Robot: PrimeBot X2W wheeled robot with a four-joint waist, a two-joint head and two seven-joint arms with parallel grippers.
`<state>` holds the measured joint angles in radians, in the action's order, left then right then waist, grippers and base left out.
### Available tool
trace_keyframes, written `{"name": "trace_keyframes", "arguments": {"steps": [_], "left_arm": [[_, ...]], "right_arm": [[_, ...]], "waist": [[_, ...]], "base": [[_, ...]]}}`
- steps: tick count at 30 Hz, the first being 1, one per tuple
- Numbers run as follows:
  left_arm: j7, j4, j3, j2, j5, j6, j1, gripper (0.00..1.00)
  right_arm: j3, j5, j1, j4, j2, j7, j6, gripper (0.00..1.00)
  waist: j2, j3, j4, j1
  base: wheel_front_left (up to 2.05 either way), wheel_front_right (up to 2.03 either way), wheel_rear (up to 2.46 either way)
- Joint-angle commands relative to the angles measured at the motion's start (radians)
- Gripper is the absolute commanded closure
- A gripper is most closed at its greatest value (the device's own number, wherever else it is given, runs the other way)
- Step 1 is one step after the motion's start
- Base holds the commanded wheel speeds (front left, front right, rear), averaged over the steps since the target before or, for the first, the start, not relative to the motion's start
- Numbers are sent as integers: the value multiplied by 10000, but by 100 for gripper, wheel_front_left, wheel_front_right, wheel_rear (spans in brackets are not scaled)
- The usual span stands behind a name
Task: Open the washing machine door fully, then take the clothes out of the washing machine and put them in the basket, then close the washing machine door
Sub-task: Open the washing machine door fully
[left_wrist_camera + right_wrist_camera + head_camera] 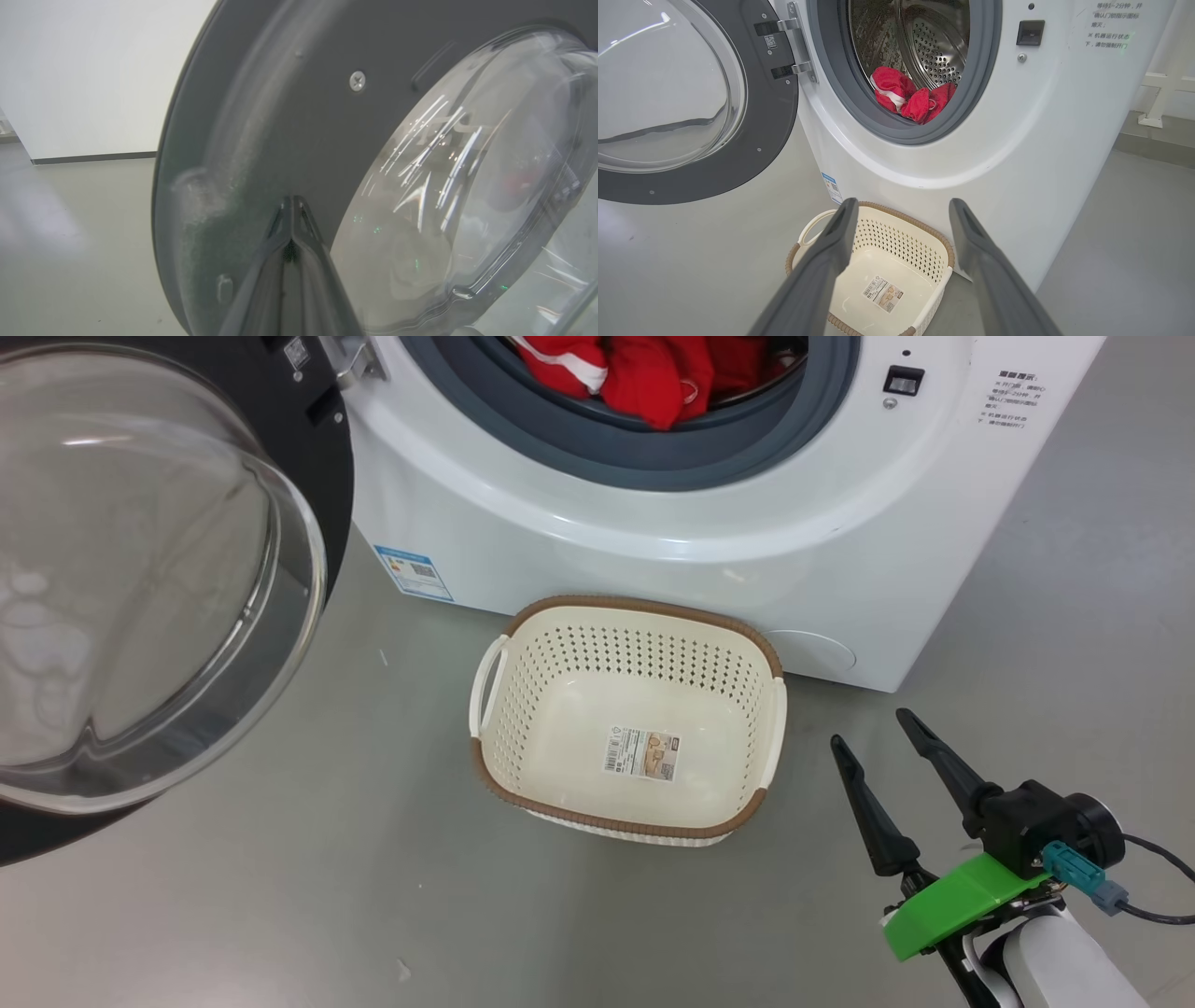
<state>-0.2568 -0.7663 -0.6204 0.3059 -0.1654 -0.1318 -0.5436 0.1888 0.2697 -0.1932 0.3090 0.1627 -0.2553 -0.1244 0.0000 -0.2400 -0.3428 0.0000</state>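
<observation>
Writing: a small blue label (pixel 414 572) sits low on the front of the white boxy washing machine (pixel 653 551), at 10 o'clock from the basket. Black Chinese print (pixel 1013 397) stands at the front's 2 o'clock corner (both too small to read).
Basket label: a paper sticker (pixel 641 752) with a barcode lies flat on the bottom of the cream-white perforated plastic basket (pixel 644 609).
Basket: a rounded rectangle with a brown woven-look rim and two side handles, on the grey floor (pixel 280 896), just in front of the machine.
Door: the round washing machine door (pixel 322 448), a glossy black ring around a clear domed glass bowl, hangs swung open at 9 o'clock of the drum mouth.
Clothes: bright red fabric clothes (pixel 653 373) with white trim, bunched in the perforated steel drum (pixel 938 51), lapping the grey rubber gasket (pixel 597 439) at its 6 o'clock.
Right arm: the right end effector (pixel 870 728) has its two long dark fingers spread wide, holding nothing, above the floor at 4 o'clock from the basket.
Left arm: the left end effector (pixel 292 205) has its fingers pressed together at the tips, pointing at the door's black ring. I cannot tell whether it touches the ring.
</observation>
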Motion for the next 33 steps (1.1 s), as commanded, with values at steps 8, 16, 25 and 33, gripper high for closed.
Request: {"name": "trace_keyframes", "arguments": {"steps": [8,16,25,33], "left_arm": [[-49,122,200,633,-393,15,120,100],[-49,908,1002,173,-910,13,1141,100],[-49,2167,1263,-599,-974,12,2382,100],[-49,3740,2188,-1396,-1146,12,3541,0]], "right_arm": [[253,-124,-82,-166,-22,-65,-63,0],[222,-22,112,-160,-72,-65,-63,0],[152,53,374,-205,-114,-65,-63,0],[-118,51,625,-294,-257,-65,-63,0]], "waist": [[0,317,-24,0],[0,713,-38,0],[0,1076,63,0],[0,1253,361,0]], "base": [[0,0,0],[0,0,0],[0,0,0],[0,0,0]]}}
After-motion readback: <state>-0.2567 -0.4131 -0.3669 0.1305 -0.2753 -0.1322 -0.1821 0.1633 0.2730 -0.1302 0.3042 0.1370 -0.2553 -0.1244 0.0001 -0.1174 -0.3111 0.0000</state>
